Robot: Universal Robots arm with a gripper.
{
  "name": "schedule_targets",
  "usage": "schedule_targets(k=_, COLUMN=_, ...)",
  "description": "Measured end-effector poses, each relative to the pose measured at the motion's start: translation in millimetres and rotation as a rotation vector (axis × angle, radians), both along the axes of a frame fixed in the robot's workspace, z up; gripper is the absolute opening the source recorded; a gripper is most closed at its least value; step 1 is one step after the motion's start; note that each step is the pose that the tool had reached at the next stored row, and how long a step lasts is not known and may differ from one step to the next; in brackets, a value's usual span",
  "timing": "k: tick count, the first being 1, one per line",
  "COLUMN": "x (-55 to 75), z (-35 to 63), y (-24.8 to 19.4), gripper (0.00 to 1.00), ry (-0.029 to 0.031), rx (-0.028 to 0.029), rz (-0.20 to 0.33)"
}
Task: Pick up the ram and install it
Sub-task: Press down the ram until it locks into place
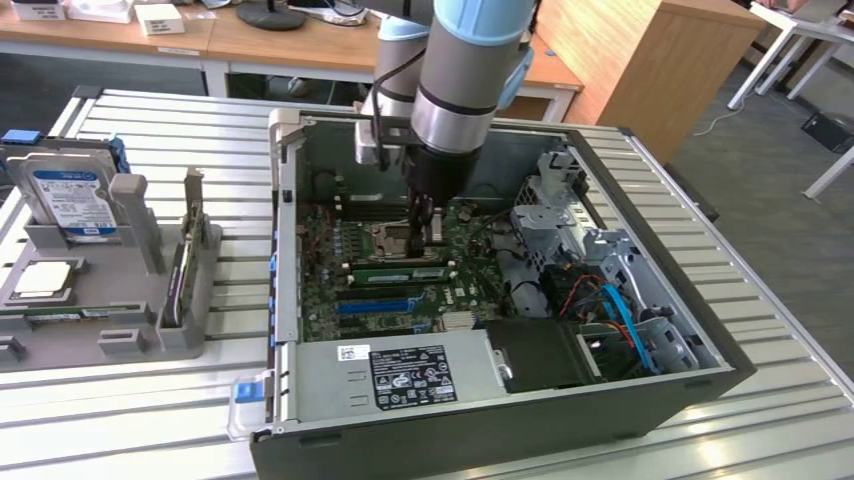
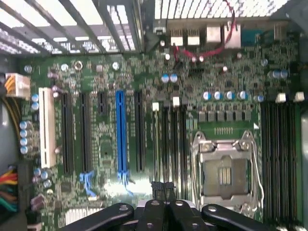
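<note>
I am holding my gripper (image 2: pixel 163 211) low inside the computer case (image 1: pixel 441 440), with its jaws pressed together. I cannot make out anything pinched between them.

Right under my fingertips I am looking down on the dark memory slots (image 2: pixel 168 144), which run between the blue slot (image 2: pixel 120 134) and the CPU socket (image 2: pixel 224 173).

In the exterior view I am seeing the ram (image 1: pixel 400 272) as 1 narrow green stick lying along those slots, just in front of my gripper and beside the socket. Its long axis is running across that view from left to right, in line with the slots, and it seems to be standing on its thin edge, not lying flat. I cannot tell whether my tips are touching it.

Judging from this, the pick-up is done and the stick is already sitting in its slot. I cannot tell whether it is pushed fully home or the end latches are closed, so the final seating may be what is left.

Around all this the green motherboard (image 2: pixel 103 144) is lying flat in the case. Farther off, on the exterior view's left, the grey tray (image 1: pixel 80 345) is carrying the hard drive (image 1: pixel 74 200) and 1 upright card (image 1: pixel 180 280), well apart from my work.
</note>
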State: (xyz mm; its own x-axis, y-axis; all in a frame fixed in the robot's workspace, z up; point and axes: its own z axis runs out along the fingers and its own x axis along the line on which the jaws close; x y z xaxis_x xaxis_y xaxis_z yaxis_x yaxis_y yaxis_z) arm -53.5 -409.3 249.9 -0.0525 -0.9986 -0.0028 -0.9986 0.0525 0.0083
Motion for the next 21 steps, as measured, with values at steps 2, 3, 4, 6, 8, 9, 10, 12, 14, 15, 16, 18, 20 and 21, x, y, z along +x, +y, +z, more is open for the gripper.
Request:
schedule_targets(k=2, x=3.0, z=0.0, y=-0.1, gripper=0.11, ry=0.0000, rx=0.0000, rz=0.000)
schedule_targets(k=3, x=3.0, z=0.0, y=-0.1, gripper=0.11, ry=0.0000, rx=0.0000, rz=0.000)
schedule_targets(k=4, x=3.0, z=0.0, y=0.0, gripper=0.11, ry=0.0000, rx=0.0000, rz=0.000)
schedule_targets(k=6, x=3.0, z=0.0, y=0.0, gripper=0.11, ry=0.0000, rx=0.0000, rz=0.000)
schedule_targets(k=8, x=3.0, z=0.0, y=0.0, gripper=0.11, ry=0.0000, rx=0.0000, rz=0.000)
schedule_targets(k=9, x=3.0, z=0.0, y=0.0, gripper=0.11, ry=0.0000, rx=0.0000, rz=0.000)
schedule_targets(k=10, x=3.0, z=0.0, y=0.0, gripper=0.11, ry=0.0000, rx=0.0001, rz=0.000)
schedule_targets(k=12, x=3.0, z=0.0, y=0.0, gripper=0.11, ry=0.0000, rx=0.0000, rz=0.000)
schedule_targets(k=14, x=3.0, z=0.0, y=0.0, gripper=0.11, ry=0.0000, rx=0.0001, rz=0.000)
schedule_targets(k=15, x=3.0, z=0.0, y=0.0, gripper=0.11, ry=0.0000, rx=0.0001, rz=0.000)
schedule_targets(k=16, x=3.0, z=0.0, y=0.0, gripper=0.11, ry=0.0000, rx=0.0000, rz=0.000)
schedule_targets(k=18, x=3.0, z=0.0, y=0.0, gripper=0.11, ry=0.0000, rx=0.0000, rz=-0.011)
schedule_targets(k=20, x=3.0, z=-0.1, y=0.0, gripper=0.11, ry=0.0000, rx=0.0000, rz=-0.045)
schedule_targets(k=21, x=3.0, z=-0.1, y=0.0, gripper=0.11, ry=0.0000, rx=0.0000, rz=-0.063)
